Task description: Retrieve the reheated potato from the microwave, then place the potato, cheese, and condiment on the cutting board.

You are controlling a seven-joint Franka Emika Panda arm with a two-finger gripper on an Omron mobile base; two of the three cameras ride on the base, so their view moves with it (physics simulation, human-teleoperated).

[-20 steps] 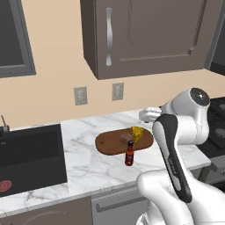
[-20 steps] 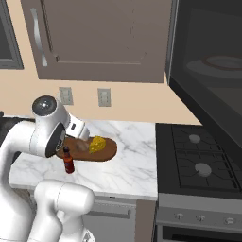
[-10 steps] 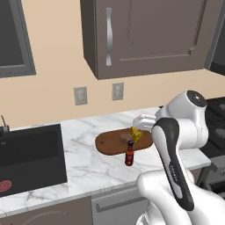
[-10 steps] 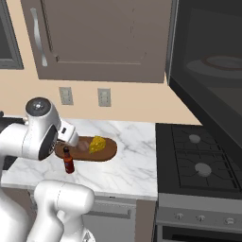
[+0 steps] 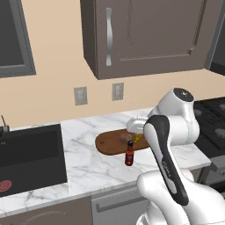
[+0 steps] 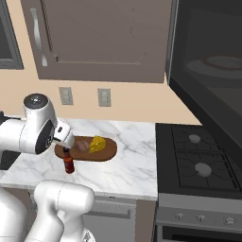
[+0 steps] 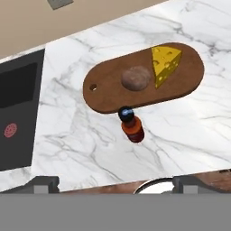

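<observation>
The oval cutting board lies on the marble counter. On it rest the brown potato and, touching its right side, the yellow cheese. The red condiment with its black cap stands upright on the counter, just off the board's near edge. My gripper hangs open and empty above the counter's front, well over the bottle. In the right base view the gripper hovers above the condiment at the left end of the board. The microwave is up on the right.
A dark sink lies left of the board. The stove adjoins the counter on the right. Brown wall cabinets hang over the board, with two wall outlets behind it.
The arm has swung left, carrying the open hand from above the board to above the bottle. Potato, cheese and bottle have not moved.
</observation>
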